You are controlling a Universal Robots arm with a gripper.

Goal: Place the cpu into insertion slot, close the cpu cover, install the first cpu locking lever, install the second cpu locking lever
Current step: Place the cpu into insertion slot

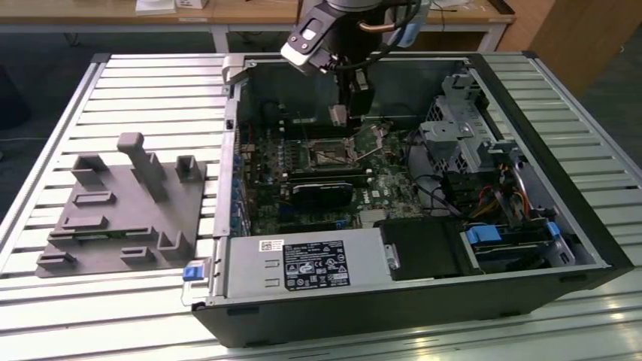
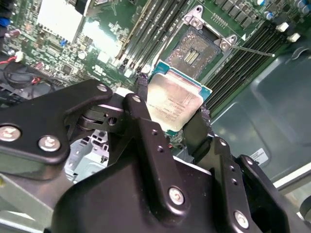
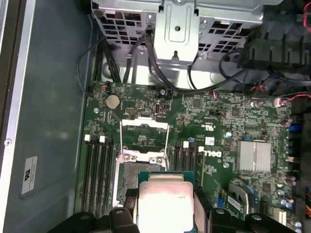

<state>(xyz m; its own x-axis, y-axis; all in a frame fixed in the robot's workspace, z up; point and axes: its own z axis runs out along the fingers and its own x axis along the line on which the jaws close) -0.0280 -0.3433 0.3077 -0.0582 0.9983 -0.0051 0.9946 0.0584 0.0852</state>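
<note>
Gripper (image 2: 172, 110) clamps cpu (image 2: 176, 98) above open socket (image 2: 194, 51) | cpu cover (image 3: 144, 125) seemingly raised

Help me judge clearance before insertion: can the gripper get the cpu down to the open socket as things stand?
Probably yes. The gripper, jaws shut on the cpu, hangs close above the bare socket; the cpu cover is swung open off it, and nothing seems to lie between them.

cpu (image 2: 175, 99) above socket (image 2: 193, 48), cpu cover (image 3: 144, 126) open
</note>
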